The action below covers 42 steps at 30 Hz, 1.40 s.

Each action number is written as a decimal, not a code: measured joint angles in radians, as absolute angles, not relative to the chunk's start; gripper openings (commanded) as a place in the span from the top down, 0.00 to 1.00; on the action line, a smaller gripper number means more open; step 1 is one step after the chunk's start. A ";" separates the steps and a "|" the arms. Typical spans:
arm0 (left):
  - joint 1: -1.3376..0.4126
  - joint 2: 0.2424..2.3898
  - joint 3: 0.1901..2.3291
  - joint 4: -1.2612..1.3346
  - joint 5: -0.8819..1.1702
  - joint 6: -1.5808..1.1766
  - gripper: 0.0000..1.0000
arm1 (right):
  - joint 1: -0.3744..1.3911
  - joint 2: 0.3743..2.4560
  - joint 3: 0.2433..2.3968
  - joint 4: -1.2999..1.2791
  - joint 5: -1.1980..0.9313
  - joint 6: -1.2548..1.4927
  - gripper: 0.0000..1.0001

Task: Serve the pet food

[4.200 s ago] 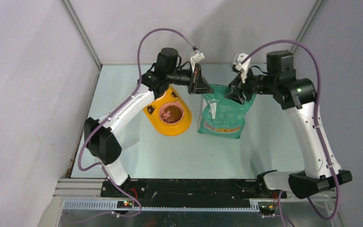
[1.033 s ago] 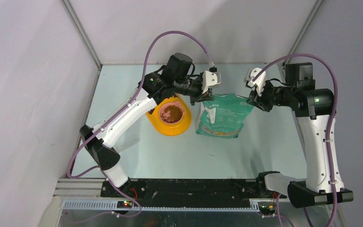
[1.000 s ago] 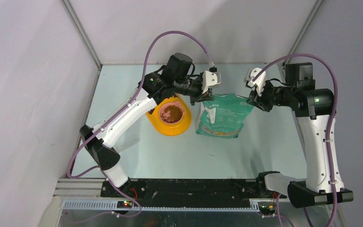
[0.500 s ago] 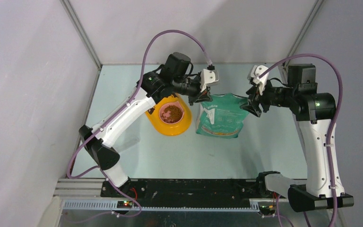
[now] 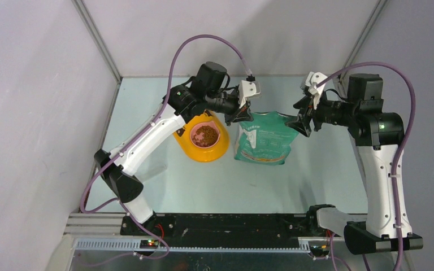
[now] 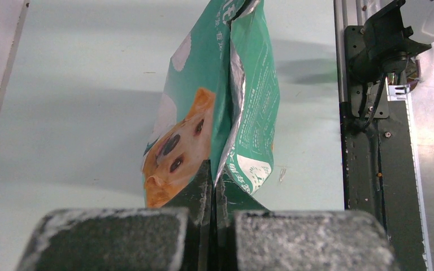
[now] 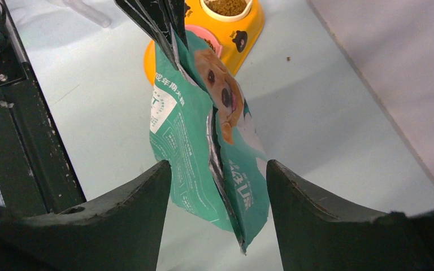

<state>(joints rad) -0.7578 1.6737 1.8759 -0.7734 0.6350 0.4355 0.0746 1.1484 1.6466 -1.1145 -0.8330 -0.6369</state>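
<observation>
Seen from above, the left gripper [image 5: 238, 114] is pinching the upper left corner of the green pouch [image 5: 263, 141], its fingers pressed together on the foil. The pouch is held up off the table [image 5: 203, 186], hanging down from that claw. The right gripper [image 5: 304, 121] is hovering spread at the pouch's opposite upper corner. The pet food [image 5: 206, 134] is lying in the pink bowl [image 5: 192, 135] of the yellow feeder [image 5: 185, 145], just beside the left claw on the side away from the pouch.

In the left wrist view, the dark pads [image 6: 113, 237] are clamping the pouch's top seam between them. The printed dog is facing to the claw's left, and the pouch's mouth is gaping slightly farther out.

In the right wrist view, the two fingers [image 7: 130, 214] are standing wide apart, with the pouch's near edge in the gap and touching neither. Beyond it the left claw is gripping the far corner. Farther off, more pet food is filling the feeder's second bowl.
</observation>
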 measured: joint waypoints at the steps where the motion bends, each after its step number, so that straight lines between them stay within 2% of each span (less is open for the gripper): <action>1: -0.757 1.674 1.876 -0.773 0.636 0.435 1.00 | 0.071 1.143 1.647 -1.111 -0.832 -0.635 0.34; 15: -0.732 1.716 1.922 -0.775 0.675 0.372 1.00 | 0.014 1.176 1.717 -1.221 -0.919 -0.760 0.34; 22: -0.730 1.736 1.964 -0.818 0.682 0.366 1.00 | 0.013 1.180 1.666 -1.225 -0.882 -0.820 0.37; 24: -0.730 1.737 1.968 -0.825 0.683 0.366 1.00 | 0.002 1.193 1.660 -1.209 -0.862 -0.820 0.47; 25: -0.730 1.737 1.968 -0.826 0.685 0.365 1.00 | -0.005 1.202 1.660 -1.200 -0.857 -0.822 0.57; 26: -0.730 1.737 1.968 -0.826 0.685 0.365 1.00 | -0.017 1.216 1.661 -1.191 -0.855 -0.821 0.63; 27: -0.730 1.737 1.968 -0.826 0.685 0.364 1.00 | -0.025 1.232 1.663 -1.184 -0.852 -0.823 0.83; 29: -0.729 1.739 1.970 -0.825 0.683 0.366 1.00 | -0.033 1.264 1.665 -1.182 -0.867 -0.825 1.00; 31: -0.728 1.748 1.987 -0.833 0.680 0.366 0.98 | -0.031 1.282 1.666 -1.181 -0.878 -0.837 1.00; 32: -0.728 1.753 1.997 -0.839 0.680 0.366 0.84 | -0.031 1.284 1.667 -1.179 -0.882 -0.844 1.00; 34: -0.728 1.765 2.019 -0.860 0.682 0.366 0.66 | -0.032 1.284 1.667 -1.182 -0.882 -0.855 1.00; 36: -0.725 1.767 2.044 -0.862 0.691 0.373 0.60 | -0.032 1.280 1.667 -1.192 -0.879 -0.867 1.00; 42: -0.740 1.773 2.154 -0.850 0.702 0.429 0.59 | 0.001 1.248 1.655 -1.192 -0.841 -0.885 1.00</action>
